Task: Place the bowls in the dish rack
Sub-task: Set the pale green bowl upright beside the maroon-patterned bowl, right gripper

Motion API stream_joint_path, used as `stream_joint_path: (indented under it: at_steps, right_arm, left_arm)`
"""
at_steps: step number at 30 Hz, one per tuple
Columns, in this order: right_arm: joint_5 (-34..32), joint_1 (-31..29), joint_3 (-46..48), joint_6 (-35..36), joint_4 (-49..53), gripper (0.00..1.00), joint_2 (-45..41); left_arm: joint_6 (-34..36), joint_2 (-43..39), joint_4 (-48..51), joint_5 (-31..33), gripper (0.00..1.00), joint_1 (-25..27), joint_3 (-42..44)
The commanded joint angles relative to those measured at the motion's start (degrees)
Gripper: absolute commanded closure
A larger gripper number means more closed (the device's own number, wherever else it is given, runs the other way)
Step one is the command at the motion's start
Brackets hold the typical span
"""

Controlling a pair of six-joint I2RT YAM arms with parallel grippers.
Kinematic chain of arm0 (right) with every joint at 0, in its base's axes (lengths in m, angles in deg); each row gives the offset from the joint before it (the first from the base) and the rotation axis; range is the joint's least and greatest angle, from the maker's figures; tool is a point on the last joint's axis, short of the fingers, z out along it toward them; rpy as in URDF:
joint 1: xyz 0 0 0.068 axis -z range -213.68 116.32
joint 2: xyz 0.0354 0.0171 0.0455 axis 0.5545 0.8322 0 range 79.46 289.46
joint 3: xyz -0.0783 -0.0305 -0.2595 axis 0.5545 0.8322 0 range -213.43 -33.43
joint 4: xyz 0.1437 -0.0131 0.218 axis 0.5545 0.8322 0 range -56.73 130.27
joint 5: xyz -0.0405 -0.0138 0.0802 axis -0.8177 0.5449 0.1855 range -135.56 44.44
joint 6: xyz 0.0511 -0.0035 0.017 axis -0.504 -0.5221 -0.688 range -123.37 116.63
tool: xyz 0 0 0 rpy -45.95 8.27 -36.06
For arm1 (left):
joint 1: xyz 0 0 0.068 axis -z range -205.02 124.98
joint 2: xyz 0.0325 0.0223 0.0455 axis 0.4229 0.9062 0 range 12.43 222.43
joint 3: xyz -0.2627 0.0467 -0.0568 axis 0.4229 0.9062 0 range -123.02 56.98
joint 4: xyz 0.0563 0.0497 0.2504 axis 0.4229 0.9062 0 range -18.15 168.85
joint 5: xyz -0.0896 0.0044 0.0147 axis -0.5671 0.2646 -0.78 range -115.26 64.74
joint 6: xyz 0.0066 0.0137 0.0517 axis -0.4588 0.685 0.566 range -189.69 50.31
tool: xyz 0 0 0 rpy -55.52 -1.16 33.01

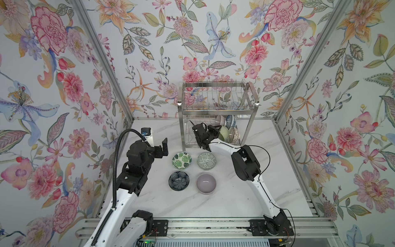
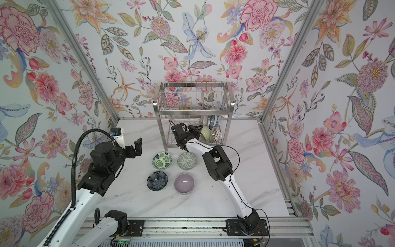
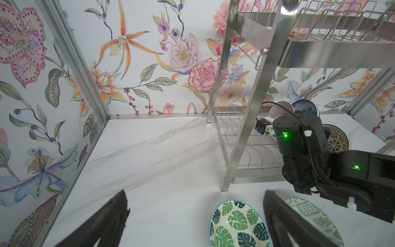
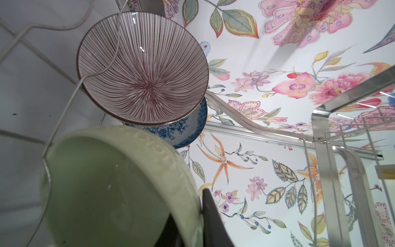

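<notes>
The dish rack stands at the back of the white table. On its lower shelf lean a ribbed bowl, a blue floral bowl and a brown lattice bowl. My right gripper reaches into that shelf, shut on the rim of the plain green bowl, which stands tilted on the wavy wires. Four bowls rest on the table: leaf-print, geometric, dark flower, lilac. My left gripper hovers open and empty, just left of the leaf-print bowl.
The rack's upper basket holds nothing that I can see. Flat steel legs stand close behind the leaf-print bowl. Floral walls with metal corner posts close in the table on three sides. An aluminium rail runs along the front.
</notes>
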Motion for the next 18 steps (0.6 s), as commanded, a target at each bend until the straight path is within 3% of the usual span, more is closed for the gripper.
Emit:
stream_joint_path:
  at_steps: [1,6,18]
  right_arm:
    - [8.95,-1.11,0.72,-1.33,4.04,0.86,3.98]
    - [8.86,-0.67,0.41,-1.17,4.23,0.78,3.49]
    - [9.21,0.03,-0.31,-1.09,4.39,0.74,2.57]
  left_arm:
    - [-1.11,0.04,-1.36,-1.38,0.01,-0.90,0.99]
    - [-1.11,0.22,-1.36,-1.55,0.01,-0.98,0.82]
    - [-1.19,0.66,-1.54,-2.08,0.01,-0.85,0.77]
